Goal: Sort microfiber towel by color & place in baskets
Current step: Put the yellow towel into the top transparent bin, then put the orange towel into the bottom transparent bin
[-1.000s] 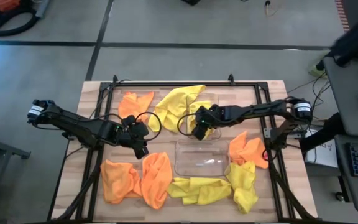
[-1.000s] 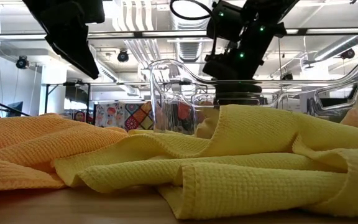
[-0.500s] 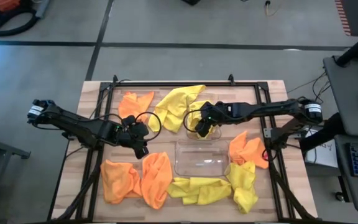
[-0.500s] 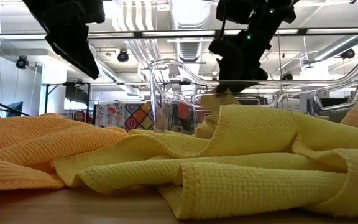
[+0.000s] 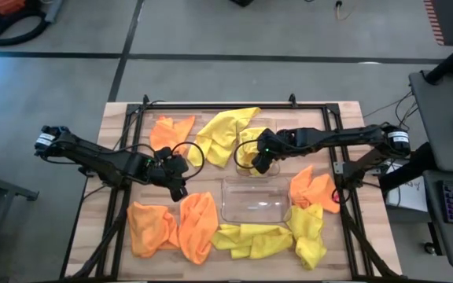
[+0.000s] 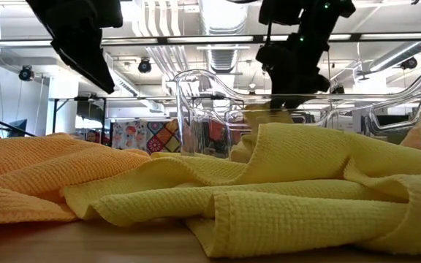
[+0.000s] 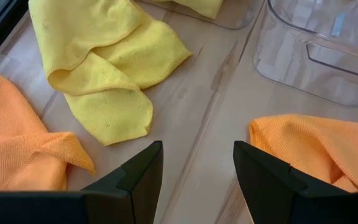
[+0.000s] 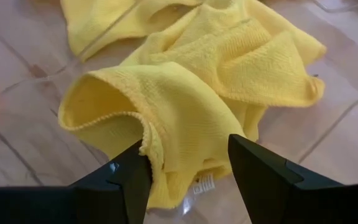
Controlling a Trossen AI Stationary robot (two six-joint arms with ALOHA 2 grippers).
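Yellow and orange towels lie spread about the wooden table. One yellow towel (image 8: 216,81) lies crumpled in the far clear basket (image 5: 272,126). My right gripper (image 8: 188,149) hangs open just above it, a finger on either side of its near part. The near basket (image 5: 256,200) holds no towel. My left gripper (image 7: 197,155) hovers open left of the baskets, over bare wood between a yellow towel (image 7: 104,68) and an orange one (image 7: 309,146). My right gripper comes from above, slanting down over the yellow towel. A raised fold (image 8: 114,115) of the towel stands right beside one finger (image 8: 129,180). I cannot tell whether that finger touches it. The towel rests on the basket's floor.
Orange towels lie at the far left (image 5: 170,130), near left (image 5: 167,226) and right (image 5: 313,189). Yellow towels lie at the far middle (image 5: 220,134) and along the near edge (image 5: 250,238), (image 5: 309,232). A black frame (image 5: 132,118) rims the table.
My right gripper has risen and drifted a little toward the table's right edge, staying above the far basket. In the low view a yellow fold now shows beneath it where the gripper stood before. My left gripper has kept still.
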